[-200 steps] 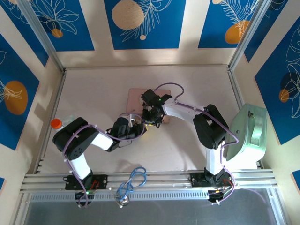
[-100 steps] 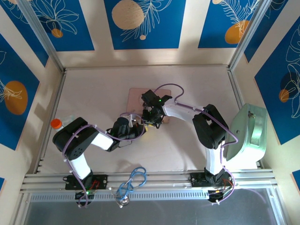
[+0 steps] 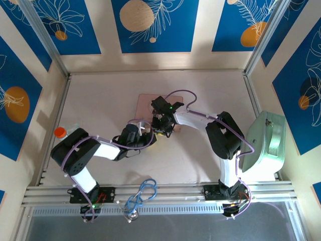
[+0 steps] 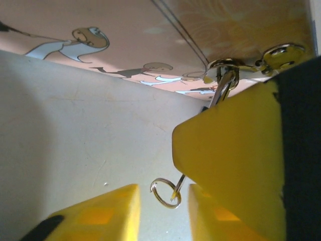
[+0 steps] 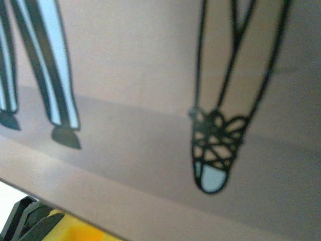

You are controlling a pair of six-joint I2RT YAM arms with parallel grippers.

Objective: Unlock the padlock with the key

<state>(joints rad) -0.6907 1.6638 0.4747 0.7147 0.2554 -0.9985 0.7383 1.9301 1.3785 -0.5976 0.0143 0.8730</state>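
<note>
Top view: two robot arms meet at the near edge of a flat pink tin on a pale, matte table. The right gripper sits at the tin's 6 o'clock edge, and whether its jaws are apart or together cannot be told. The left gripper is just beside it, at its 8 o'clock.

Left wrist view: blocky yellow fingers stand spread. In the gap between them, at 6 o'clock, is the thin wire ring of the key. Its slim stem runs toward 1 o'clock to a shiny silver loop, apparently the padlock, at the tin's edge. The blue body is not visible.

To do this step well, close squarely on the stem, not the slippery ring, then twist without pulling outward.
</note>
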